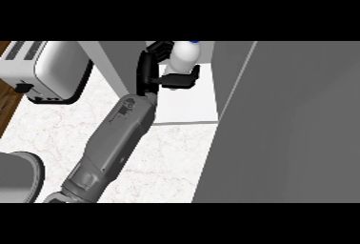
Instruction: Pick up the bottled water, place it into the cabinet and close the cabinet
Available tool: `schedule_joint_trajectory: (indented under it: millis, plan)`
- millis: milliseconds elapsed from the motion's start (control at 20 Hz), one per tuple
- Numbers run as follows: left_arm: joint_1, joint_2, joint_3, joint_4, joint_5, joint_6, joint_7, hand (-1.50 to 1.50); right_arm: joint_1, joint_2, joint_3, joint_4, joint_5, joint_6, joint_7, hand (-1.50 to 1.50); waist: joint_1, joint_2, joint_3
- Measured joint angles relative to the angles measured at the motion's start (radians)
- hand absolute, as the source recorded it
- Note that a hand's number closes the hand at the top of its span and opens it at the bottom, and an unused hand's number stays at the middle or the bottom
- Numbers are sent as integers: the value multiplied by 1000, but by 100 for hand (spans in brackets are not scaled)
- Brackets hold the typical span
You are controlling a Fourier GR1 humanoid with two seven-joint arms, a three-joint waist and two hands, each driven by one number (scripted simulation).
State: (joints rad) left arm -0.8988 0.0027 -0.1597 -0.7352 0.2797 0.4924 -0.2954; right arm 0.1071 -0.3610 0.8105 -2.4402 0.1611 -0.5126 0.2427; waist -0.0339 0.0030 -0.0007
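The bottled water is white with a blue cap and stands upright at the top of the view, inside the open cabinet, over its white shelf floor. My left hand reaches up from the lower left and is shut on the bottle. Its fingers curl round the bottle's far left side and the thumb crosses below it. The hand hides the bottle's lower part. The cabinet door is a large grey panel standing open on the right. My right hand does not show.
A silver toaster stands at the upper left, next to the cabinet's grey side wall. A grey round vessel sits at the lower left edge. The marble counter spreads between my forearm and the door.
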Motion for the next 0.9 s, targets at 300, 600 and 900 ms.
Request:
schedule_joint_trajectory:
  millis: [300, 600, 900]
  plan:
    - [-113, 5, 26, 191, -18, 35, -54, 150, 13, -3, 1, -3, -6, -2, -30, -150, -10, 2, 0]
    - [-165, 8, 50, 367, -52, 85, -102, 150, 17, -22, -7, -12, -13, 1, -34, -150, -23, 10, 0]
    - [-189, 4, 84, 477, -55, 106, -156, 150, 19, -29, -13, -14, -25, 4, -44, -150, -26, 13, 0]
